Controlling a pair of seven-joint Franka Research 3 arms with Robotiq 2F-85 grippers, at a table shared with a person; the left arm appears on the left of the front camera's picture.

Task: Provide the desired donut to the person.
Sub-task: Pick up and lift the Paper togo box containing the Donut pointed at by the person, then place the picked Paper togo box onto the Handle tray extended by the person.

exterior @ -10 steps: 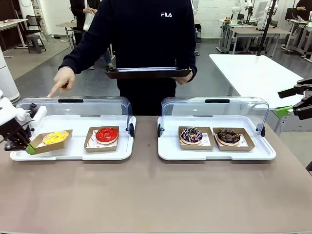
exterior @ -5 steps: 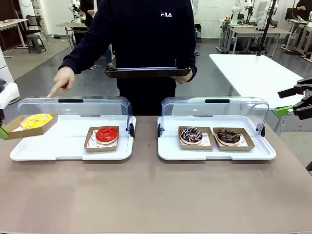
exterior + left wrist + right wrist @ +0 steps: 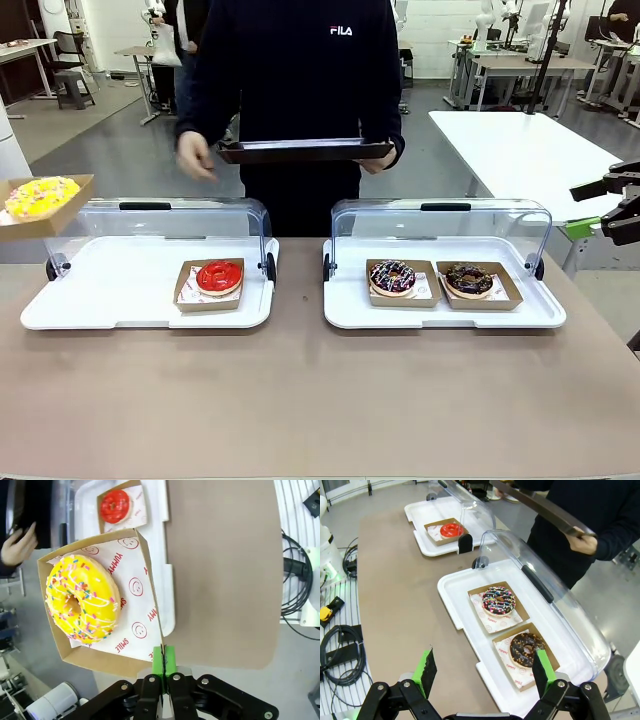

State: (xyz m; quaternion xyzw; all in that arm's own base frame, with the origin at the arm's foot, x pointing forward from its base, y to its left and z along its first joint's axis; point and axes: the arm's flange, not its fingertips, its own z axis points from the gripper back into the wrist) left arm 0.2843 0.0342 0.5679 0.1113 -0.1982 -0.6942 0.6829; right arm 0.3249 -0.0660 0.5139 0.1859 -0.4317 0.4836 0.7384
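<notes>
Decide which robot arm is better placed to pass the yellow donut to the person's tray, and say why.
Left. The left gripper is shut on the box holding the yellow donut, up in the air. The right gripper is open, empty and far from it.

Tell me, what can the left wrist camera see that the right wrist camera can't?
Left wrist view: the yellow sprinkle donut in its cardboard box, with the left pincer shut on the box's edge. Right wrist view: the sprinkled chocolate donut, the crumb-topped chocolate donut and the open right pincer. Both: the red donut on its white tray.
</notes>
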